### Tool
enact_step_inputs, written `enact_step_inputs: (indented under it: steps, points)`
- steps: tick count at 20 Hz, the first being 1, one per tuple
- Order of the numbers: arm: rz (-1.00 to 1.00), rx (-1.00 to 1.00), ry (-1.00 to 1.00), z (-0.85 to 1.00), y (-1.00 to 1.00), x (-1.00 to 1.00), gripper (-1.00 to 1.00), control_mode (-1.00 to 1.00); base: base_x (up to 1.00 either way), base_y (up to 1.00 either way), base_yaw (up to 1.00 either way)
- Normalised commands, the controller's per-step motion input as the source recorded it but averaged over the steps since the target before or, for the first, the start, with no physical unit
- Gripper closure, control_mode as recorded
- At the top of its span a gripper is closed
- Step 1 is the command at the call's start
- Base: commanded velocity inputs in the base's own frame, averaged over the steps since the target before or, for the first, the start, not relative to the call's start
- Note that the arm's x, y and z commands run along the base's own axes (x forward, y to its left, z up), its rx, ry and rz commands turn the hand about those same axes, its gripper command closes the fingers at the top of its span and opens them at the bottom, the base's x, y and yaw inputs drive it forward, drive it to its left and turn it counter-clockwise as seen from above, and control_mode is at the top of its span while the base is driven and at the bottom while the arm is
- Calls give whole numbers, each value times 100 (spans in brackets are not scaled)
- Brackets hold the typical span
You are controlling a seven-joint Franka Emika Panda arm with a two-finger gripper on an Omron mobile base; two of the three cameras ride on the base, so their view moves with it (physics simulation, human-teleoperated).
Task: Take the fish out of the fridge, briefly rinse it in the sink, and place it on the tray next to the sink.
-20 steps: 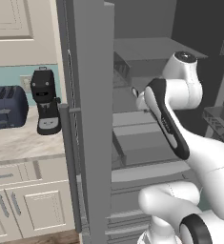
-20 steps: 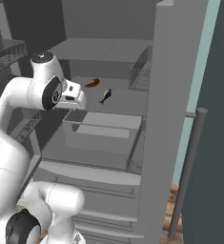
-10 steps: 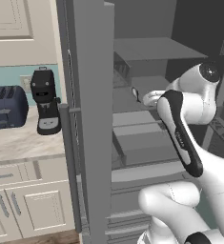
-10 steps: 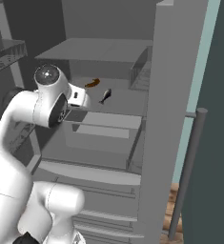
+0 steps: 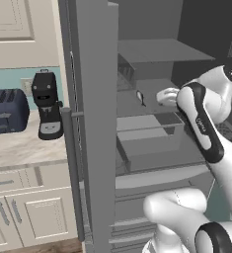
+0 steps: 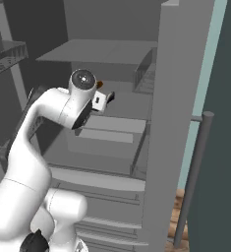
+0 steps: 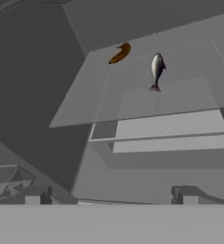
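Observation:
The fridge stands open. The small dark grey fish lies on a grey middle shelf, tail toward the camera; it also shows as a slim dark shape in the left base view. My gripper is open with nothing between its fingertips, well short of the fish and looking down at it. In the left base view the hand hovers at the shelf's front, right of the fish. The sink and the tray are out of view.
An orange curved item lies beside the fish on the same shelf. A drawer sits below it. The open fridge door with its bar handle stands left of the arm. A coffee machine and toaster are on the counter.
The arm has swung its elbow out and the hand has come closer to the shelf front. The jaws stayed open. The fish has not moved.

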Motion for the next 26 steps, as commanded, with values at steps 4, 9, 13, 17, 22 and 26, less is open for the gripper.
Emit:
enact_step_inputs:
  steps: [4, 9, 13, 17, 22, 26]
  points:
    - [-5, -7, 0, 0, 2, 6, -100, -100, 0, 0, 0]
    - [-30, -23, 0, -4, 8, 38, -100, -100, 0, 0, 0]
    - [-12, -7, 0, 0, -5, 55, -100, -100, 0, 0, 0]
    - [0, 0, 1, 0, -23, 56, -100, -100, 0, 0, 0]
    - [0, -2, 0, -14, -11, 63, -100, -100, 0, 0, 0]
    - [0, -4, 5, -46, -2, 41, -100, -100, 0, 0, 0]
